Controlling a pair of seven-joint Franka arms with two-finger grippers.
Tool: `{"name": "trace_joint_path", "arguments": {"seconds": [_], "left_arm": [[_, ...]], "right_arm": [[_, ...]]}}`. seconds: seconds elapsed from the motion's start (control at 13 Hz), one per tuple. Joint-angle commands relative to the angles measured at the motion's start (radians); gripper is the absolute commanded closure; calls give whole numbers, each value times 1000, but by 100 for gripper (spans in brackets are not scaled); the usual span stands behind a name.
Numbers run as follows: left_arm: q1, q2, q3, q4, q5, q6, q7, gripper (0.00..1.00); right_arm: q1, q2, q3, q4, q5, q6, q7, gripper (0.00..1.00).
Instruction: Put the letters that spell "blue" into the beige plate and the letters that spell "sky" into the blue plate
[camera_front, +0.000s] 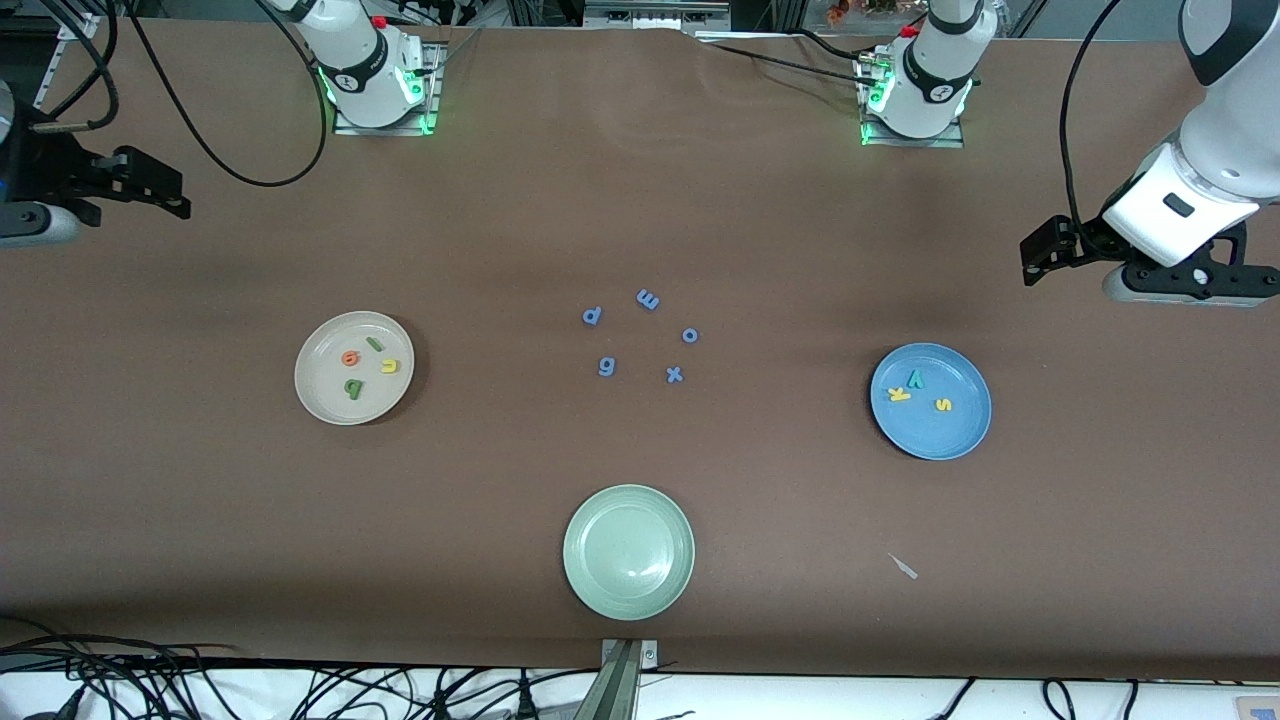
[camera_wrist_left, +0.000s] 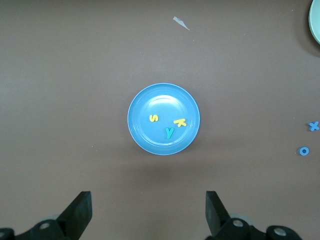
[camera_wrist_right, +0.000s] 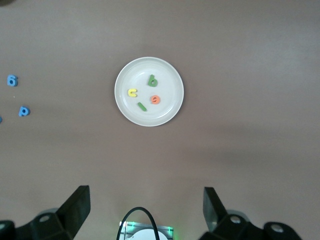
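Apparently done:
Beige plate (camera_front: 322, 395): toward the right arm's end of the table; holds the orange e (camera_front: 350, 358), green l (camera_front: 374, 344), yellow u (camera_front: 389, 366) and dark green b (camera_front: 353, 388), lying apart from one another.
Within that plate, front view: l near 12 o'clock, u near 2, e just off centre toward 11, b near 6.
Blue plate (camera_front: 960, 430): toward the left arm's end; holds the yellow k (camera_front: 900, 394), teal y (camera_front: 915, 378) and yellow s (camera_front: 942, 404); k and y touching or nearly so (cannot tell which), s a little apart.
Left gripper (camera_wrist_left: 148, 212): fingers spread wide, nothing between them, hanging high by the table edge at the left arm's end; blue plate straight under its camera.
Right gripper (camera_wrist_right: 146, 210): likewise spread and empty, high at the right arm's end, looking down on the beige plate.
Step in hand: judged a final check only; best done by holding both arms clear, touching neither plate, and confirming four letters in one, three in the other.
Leftovers: five periwinkle letters (camera_front: 641, 335) in a loose ring at table centre, to be left alone.
Green plate (camera_front: 628, 551): empty, nearest the front camera.
Surface: brown table cover (camera_front: 200, 500), smooth, with a small pale scrap (camera_front: 904, 566) near the green plate.
Room: cables along the camera-side edge, arm bases lit green.
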Motion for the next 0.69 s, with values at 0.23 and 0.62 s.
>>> {"name": "trace_joint_path", "arguments": {"seconds": [0.23,0.62], "left_arm": [[0,-12,2,9,-12,-19,24,0],[0,-12,2,8,-12,-19,24,0]], "right_arm": [[2,15,-12,38,-22,-19,-9,0],[8,27,-10,35,-56,47,-5,0]]}}
